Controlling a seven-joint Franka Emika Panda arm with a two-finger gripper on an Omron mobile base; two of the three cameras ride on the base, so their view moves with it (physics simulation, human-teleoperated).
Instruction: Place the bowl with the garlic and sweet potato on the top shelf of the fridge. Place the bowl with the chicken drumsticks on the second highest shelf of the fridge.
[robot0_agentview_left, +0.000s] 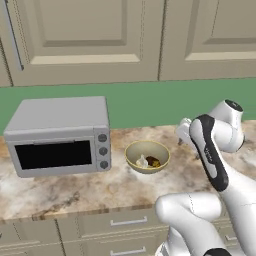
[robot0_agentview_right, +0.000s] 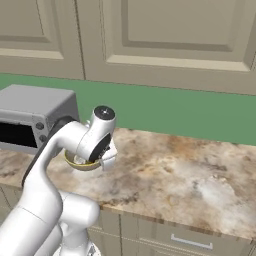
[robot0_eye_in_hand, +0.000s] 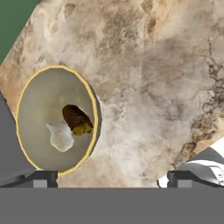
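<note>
In your left base view, the bowl with garlic and sweet potato (robot0_agentview_left: 147, 156) sits at the centre of the frame on the marbled brown countertop (robot0_agentview_left: 75, 187), just right of the grey toaster oven (robot0_agentview_left: 60, 135) that takes up the left middle. Inside the bowl you can make out the white garlic (robot0_agentview_left: 142, 161) beside the dark sweet potato (robot0_agentview_left: 154, 162). The white arm (robot0_agentview_left: 212, 150) climbs from the lower right, and its wrist hangs right of the bowl; you cannot tell the finger spacing from here. Beige wall cabinets (robot0_agentview_left: 90, 35) run across the top above a green wall strip (robot0_agentview_left: 145, 102).

In your right base view, the arm rises from the lower left and its wrist covers most of the bowl (robot0_agentview_right: 80, 163), of which a tan rim peeks out at left of centre. The toaster oven (robot0_agentview_right: 30, 117) stands at the left edge, and the countertop (robot0_agentview_right: 190, 175) stretches across the right half.

In your hand view, the gripper (robot0_eye_in_hand: 111, 179) is spread wide, its dark fingertips (robot0_eye_in_hand: 41, 178) standing far apart at the bottom and pinching nothing. The bowl (robot0_eye_in_hand: 37, 96) lies at the left middle of the frame, above the left fingertip, holding the garlic (robot0_eye_in_hand: 60, 136) and the sweet potato (robot0_eye_in_hand: 78, 120) side by side. The countertop (robot0_eye_in_hand: 153, 78) covers the rest.
</note>
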